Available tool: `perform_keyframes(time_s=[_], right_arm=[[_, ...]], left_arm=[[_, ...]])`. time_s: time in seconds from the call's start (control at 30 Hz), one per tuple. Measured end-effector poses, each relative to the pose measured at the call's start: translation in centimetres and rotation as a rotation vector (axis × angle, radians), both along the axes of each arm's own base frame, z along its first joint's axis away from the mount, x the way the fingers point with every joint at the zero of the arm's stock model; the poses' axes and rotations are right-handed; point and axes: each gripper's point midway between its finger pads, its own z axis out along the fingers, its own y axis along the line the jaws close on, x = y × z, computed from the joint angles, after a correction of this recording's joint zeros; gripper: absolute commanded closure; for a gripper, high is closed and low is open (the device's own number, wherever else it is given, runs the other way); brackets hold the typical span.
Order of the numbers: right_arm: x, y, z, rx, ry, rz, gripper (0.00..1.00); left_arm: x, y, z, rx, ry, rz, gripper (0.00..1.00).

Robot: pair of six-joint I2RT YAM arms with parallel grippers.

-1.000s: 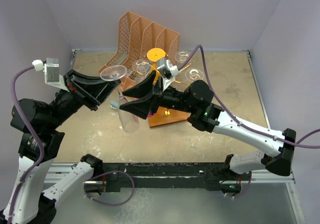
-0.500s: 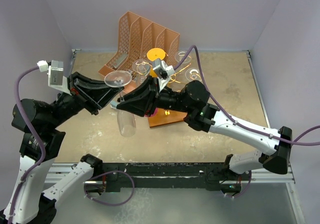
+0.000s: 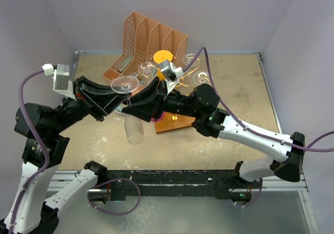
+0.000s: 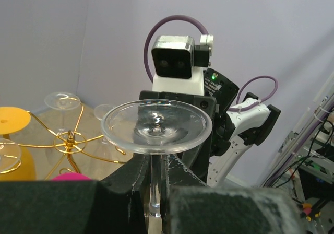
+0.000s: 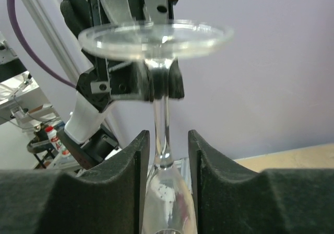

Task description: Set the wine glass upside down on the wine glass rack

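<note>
Stem of inverted wine glass (image 4: 156,127) pinched by left gripper (image 4: 155,166); right gripper (image 5: 168,140) straddles it, clamping indeterminate.

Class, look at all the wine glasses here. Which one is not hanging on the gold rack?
The wine glass pinched by its stem in the left gripper, foot up; the other glasses hang from the rack.

No words, numbers, brand marks or signs can be read in any view. Off the table, in the blurred background of the right wrist view, stands a small red-capped bottle (image 5: 52,138). It is too small and soft to show any print.
</note>
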Motion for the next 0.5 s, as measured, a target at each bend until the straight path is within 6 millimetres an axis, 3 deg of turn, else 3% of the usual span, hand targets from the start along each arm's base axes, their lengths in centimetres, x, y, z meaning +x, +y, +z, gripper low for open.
perform_keyframes(time_s=[0.07,0.23,0.5], right_arm=[[0.21,-0.05,0.26,0.011,0.0,-0.012,0.57],[0.42,-0.12,0.54,0.023,-0.003,-0.025,0.77],[0.12,-0.16,0.66,0.028,-0.013,-0.01,0.7]], left_arm=[[-0.08,-0.16,-0.38,0.008,0.01,-0.013,1.0],[0.05,-0.35,-1.04,0.021,0.03,-0.021,1.0],[0.07,-0.35,-1.12,0.022,0.034,-0.021,1.0]])
